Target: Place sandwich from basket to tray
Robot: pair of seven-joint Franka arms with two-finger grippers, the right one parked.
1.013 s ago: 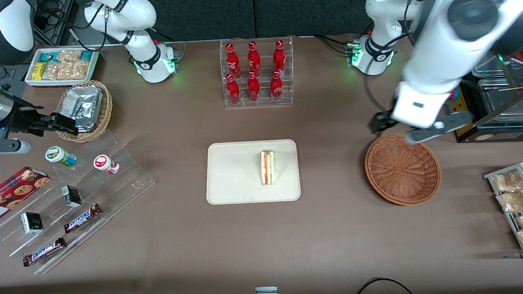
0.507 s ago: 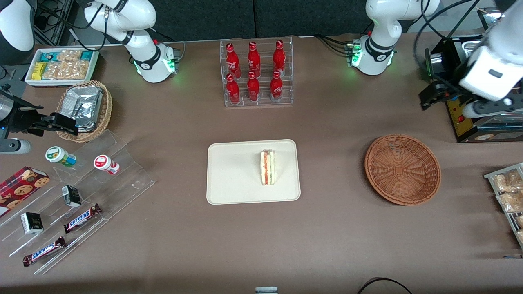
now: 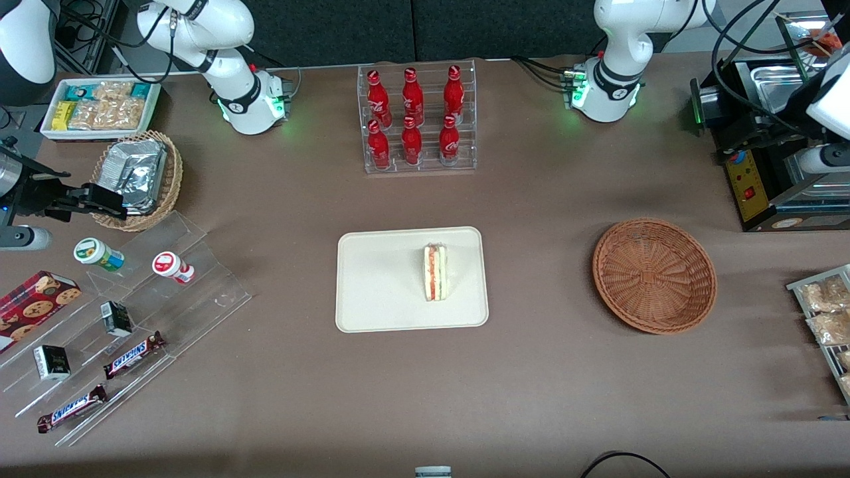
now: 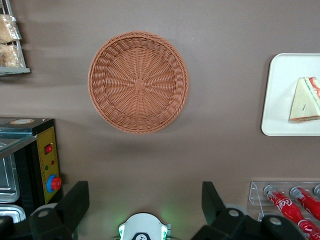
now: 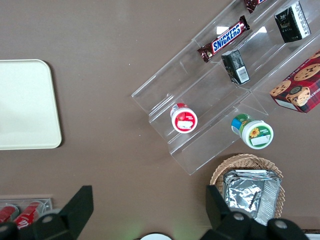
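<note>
The sandwich [image 3: 435, 272] lies on the cream tray [image 3: 378, 285] at the table's middle, its red and green filling stripe showing. It also shows in the left wrist view [image 4: 305, 100] on the tray [image 4: 280, 95]. The reddish-brown basket [image 3: 654, 275] sits empty toward the working arm's end of the table; the left wrist view looks straight down on it [image 4: 138, 82]. My left gripper [image 3: 747, 136] hangs high at the working arm's end, farther from the front camera than the basket. Its fingers [image 4: 75, 202] stand wide open with nothing between them.
A black machine with a yellow panel [image 3: 750, 186] stands beside the gripper. A rack of snack packets [image 3: 823, 312] is at the working arm's end. A clear rack of red bottles [image 3: 417, 119] stands farther back. Acrylic display steps [image 3: 133, 318] and a tan foil basket [image 3: 136, 176] lie toward the parked arm's end.
My left gripper has drawn away from the basket's rim, rising and moving toward the working arm's end of the table. The sandwich, tray and basket have not moved.
</note>
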